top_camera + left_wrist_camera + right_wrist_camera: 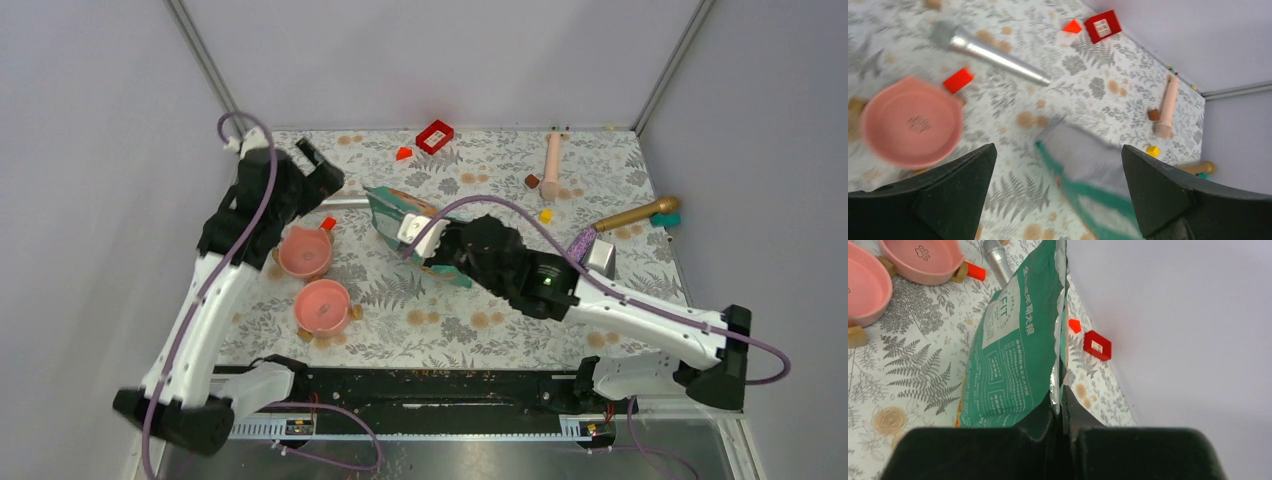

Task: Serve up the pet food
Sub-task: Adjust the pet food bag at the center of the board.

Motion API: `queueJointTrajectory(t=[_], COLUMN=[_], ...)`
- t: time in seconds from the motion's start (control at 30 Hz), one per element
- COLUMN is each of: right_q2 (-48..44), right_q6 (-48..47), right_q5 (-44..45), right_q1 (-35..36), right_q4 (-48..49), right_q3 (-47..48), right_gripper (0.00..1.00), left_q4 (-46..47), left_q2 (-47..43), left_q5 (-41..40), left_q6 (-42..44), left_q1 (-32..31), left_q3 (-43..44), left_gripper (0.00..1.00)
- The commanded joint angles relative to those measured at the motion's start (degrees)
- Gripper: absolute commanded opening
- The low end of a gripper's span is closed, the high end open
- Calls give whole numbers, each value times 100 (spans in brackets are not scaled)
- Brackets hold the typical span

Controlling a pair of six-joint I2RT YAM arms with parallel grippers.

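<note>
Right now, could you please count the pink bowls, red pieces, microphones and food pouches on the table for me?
Pink bowls: 2
Red pieces: 3
Microphones: 2
Food pouch: 1
Total: 8

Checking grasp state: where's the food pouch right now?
Top view: the pouch is mid-table, clamped in the right gripper, just right of the far pink bowl and beside the silver microphone.
</note>
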Motion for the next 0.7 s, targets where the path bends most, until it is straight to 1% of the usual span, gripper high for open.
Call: queueJointTrajectory(t=[0.0,0.07,0.13,0.17,0.2,0.27,0.3,0.33,0.43,0.5,0.57,0.67], right_q2=[-1041,-1247,-1420,-1495,-1544,-1608,-1625,-1636,-1636,-1603,-1528,-1377], right_q6=[511,628,698,723,771,888,956,1035,1177,1304,1378,1459], right_q5=[-553,-596,-594,-644,-674,-704,-710,-734,-826,-771,-716,-1019], right_q1=[-520,-658,-733,-769,-800,-910,-967,-1037,-1249,-1452,-1731,-2111], right_q4=[821,808,763,709,679,586,575,574,582,679,769,872], right_q3=[413,214,85,37,15,36,29,18,20,33,76,159], right_gripper=[0,0,0,0,0,0,0,0,0,0,0,0], left_q4=[1075,1477,1792,1881,1885,1887,1890,1910,2050,2053,2347,3233], left_q2=[1376,2052,2929,3372,3770,4527,4758,4906,4991,4873,4537,3770], left_q5=[951,1163,1617,1977,2563,3402,3604,3634,3476,3609,3733,4017], left_q6=[454,526,529,522,499,406,398,442,855,951,855,535], left_q1=[62,90,107,103,101,3,-100,-257,-884,-1187,-1284,-1328], left_q3=[1130,1441,1803,2046,2328,2774,2922,2920,2543,2084,1233,-289], left_gripper=[99,99,99,99,97,92,90,88,85,75,61,53])
